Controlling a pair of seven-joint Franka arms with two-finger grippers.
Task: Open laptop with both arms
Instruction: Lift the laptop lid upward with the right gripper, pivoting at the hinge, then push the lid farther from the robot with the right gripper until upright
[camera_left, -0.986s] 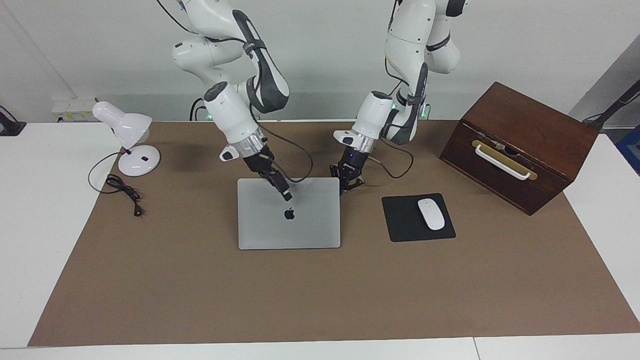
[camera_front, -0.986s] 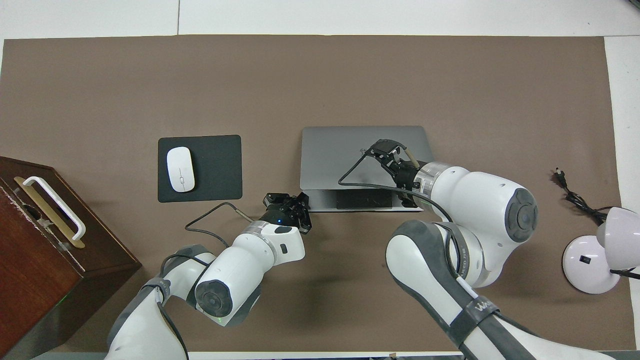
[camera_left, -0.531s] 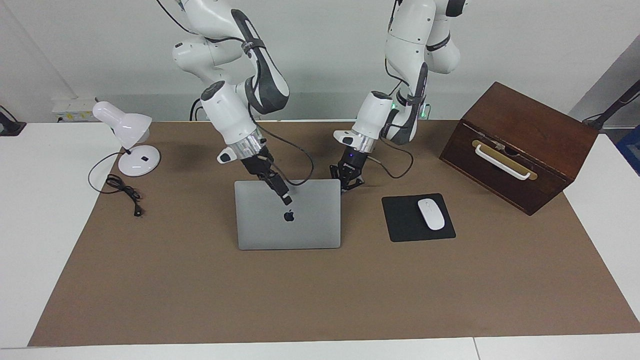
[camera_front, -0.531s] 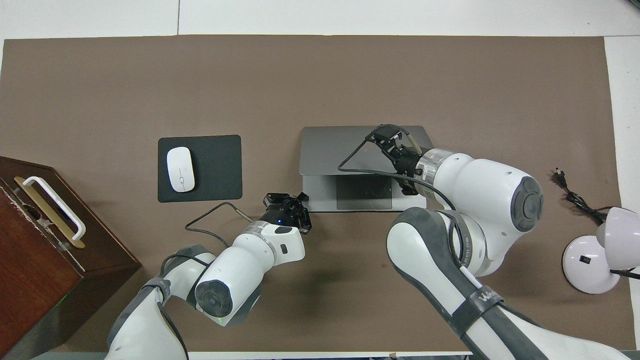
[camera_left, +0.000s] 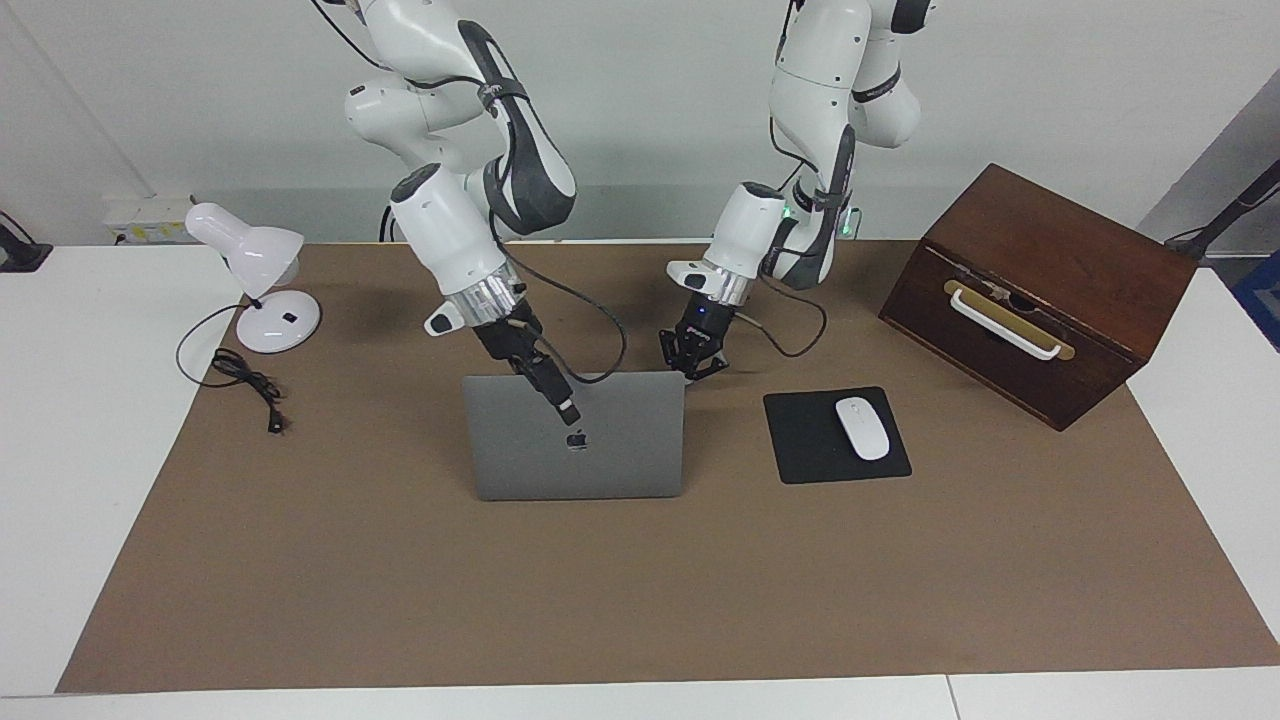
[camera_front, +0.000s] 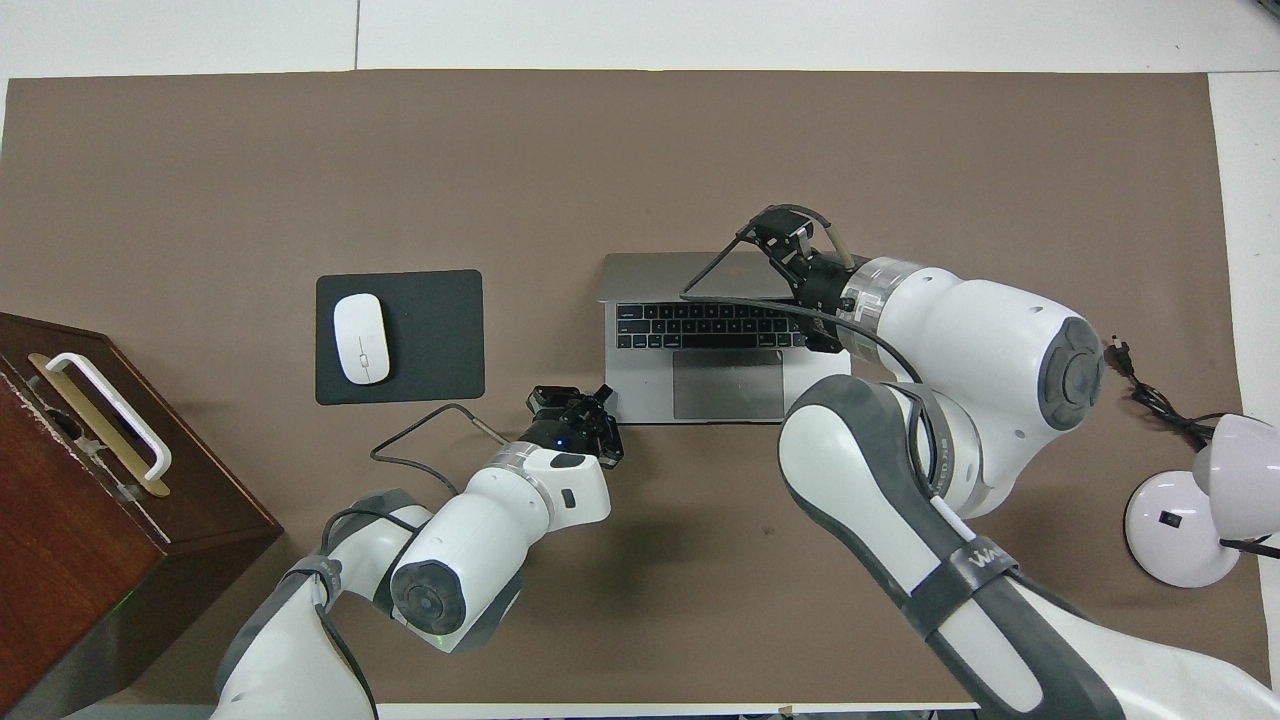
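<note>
The silver-grey laptop (camera_left: 620, 460) stands half open in the middle of the brown mat, its lid raised steeply with the dark apple logo facing away from the robots. The overhead view shows its black keyboard (camera_front: 710, 325) and grey trackpad (camera_front: 728, 384). My right gripper (camera_left: 565, 405) is open over the lid's top edge, one finger lying down the lid's outer face; it also shows in the overhead view (camera_front: 785, 235). My left gripper (camera_left: 693, 362) is low at the base's corner nearest the robots, toward the left arm's end (camera_front: 590, 405).
A black mouse pad (camera_left: 835, 435) with a white mouse (camera_left: 862, 428) lies beside the laptop toward the left arm's end. A brown wooden box (camera_left: 1040, 290) stands past it. A white desk lamp (camera_left: 262, 275) and its cable (camera_left: 245, 380) sit at the right arm's end.
My right gripper has risen and swung the lid up from nearly flat to steep, uncovering the trackpad, then the keyboard. The left gripper has stayed at the base's corner.
</note>
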